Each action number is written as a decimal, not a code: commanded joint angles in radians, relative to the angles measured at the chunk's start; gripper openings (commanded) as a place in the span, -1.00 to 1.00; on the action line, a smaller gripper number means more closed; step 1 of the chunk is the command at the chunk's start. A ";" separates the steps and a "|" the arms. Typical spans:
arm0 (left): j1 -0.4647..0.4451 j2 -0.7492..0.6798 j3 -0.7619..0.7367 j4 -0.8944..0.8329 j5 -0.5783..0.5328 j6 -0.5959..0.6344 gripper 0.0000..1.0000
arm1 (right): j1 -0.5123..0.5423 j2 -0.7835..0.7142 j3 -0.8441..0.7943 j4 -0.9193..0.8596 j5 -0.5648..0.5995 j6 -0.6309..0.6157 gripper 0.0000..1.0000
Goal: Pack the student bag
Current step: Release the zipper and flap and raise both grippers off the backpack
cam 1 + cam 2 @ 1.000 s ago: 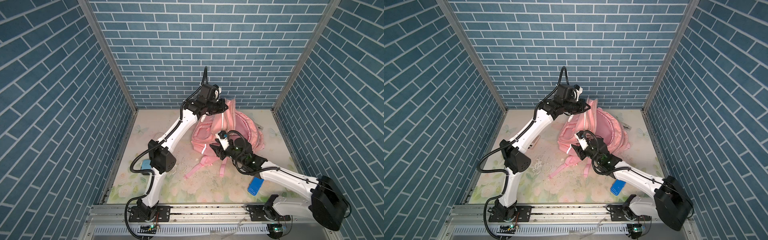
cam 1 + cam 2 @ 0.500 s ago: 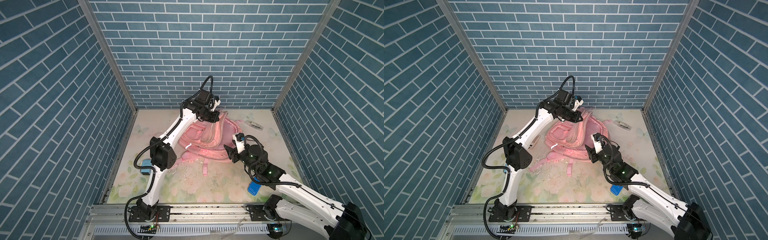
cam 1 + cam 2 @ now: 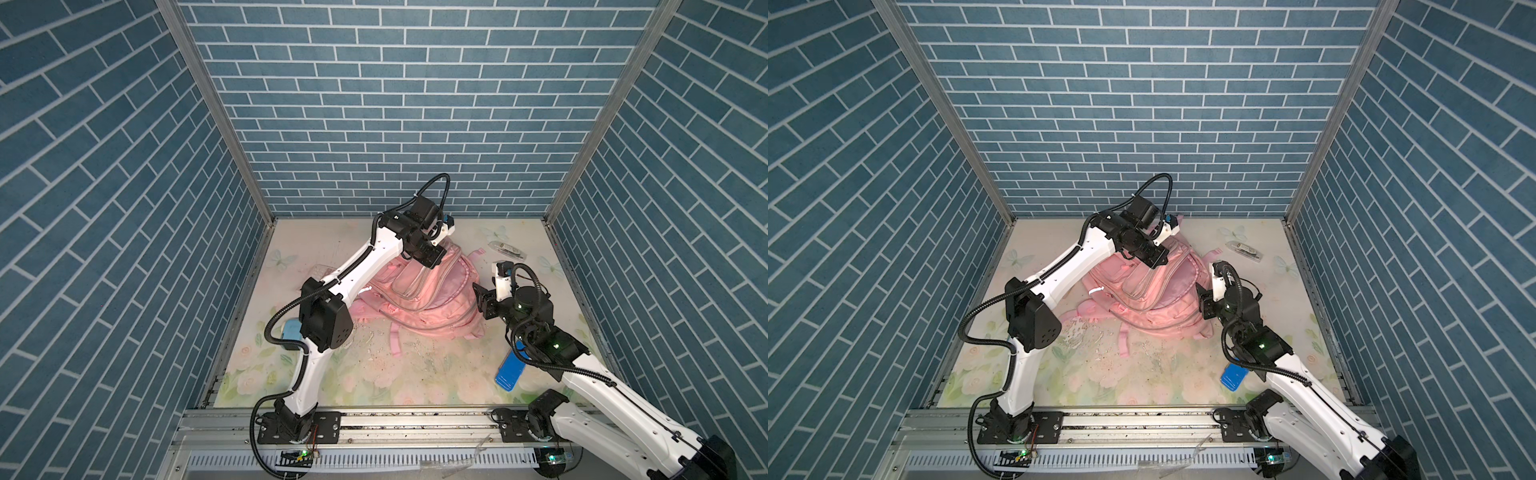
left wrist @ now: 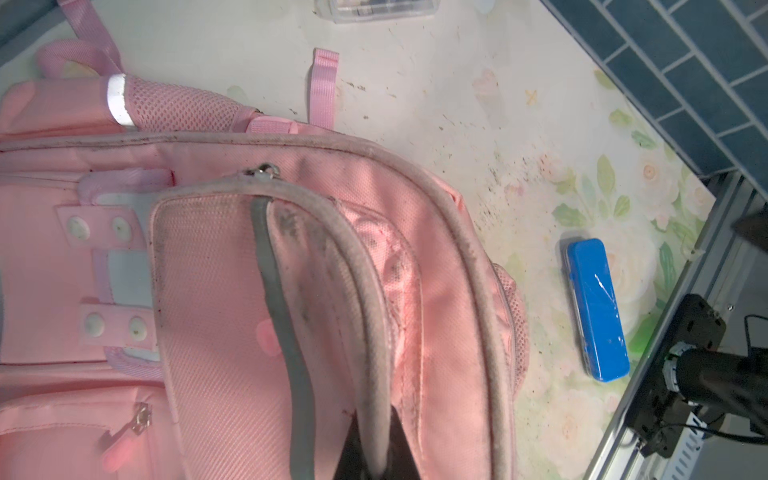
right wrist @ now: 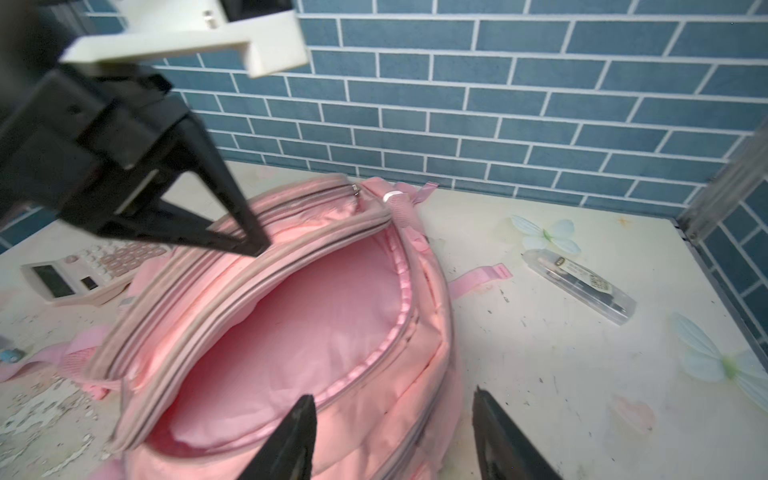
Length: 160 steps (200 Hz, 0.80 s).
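Note:
The student bag is a pink backpack lying mid-table. Its main compartment gapes open and shows pink lining. My left gripper is shut on the grey piped rim of the bag's front flap and holds that edge up at the bag's far end; its black fingertips pinch the rim. My right gripper hovers open at the bag's right side. One finger is over the bag's wall, one over the table, and nothing is gripped.
A blue case lies front right by my right arm. A clear pen case lies back right. A white calculator sits left of the bag. Loose pink straps trail forward.
The right gripper has drawn back to the right, away from the bag's front, and opened wider. The left gripper has dropped lower with the flap rim, and the bag has settled lower.

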State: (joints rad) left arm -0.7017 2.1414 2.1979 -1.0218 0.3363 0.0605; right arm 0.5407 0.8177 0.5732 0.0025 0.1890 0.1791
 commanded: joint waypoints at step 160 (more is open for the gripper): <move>0.390 -0.736 -0.988 0.699 0.005 -0.734 0.21 | -0.275 0.399 0.312 0.024 -0.428 0.139 0.14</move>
State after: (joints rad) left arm -0.4557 1.5093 1.4311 -0.5110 0.3492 -0.4145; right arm 0.2626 1.1664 0.8684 -0.0059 -0.1207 0.2493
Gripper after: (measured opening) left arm 0.606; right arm 0.579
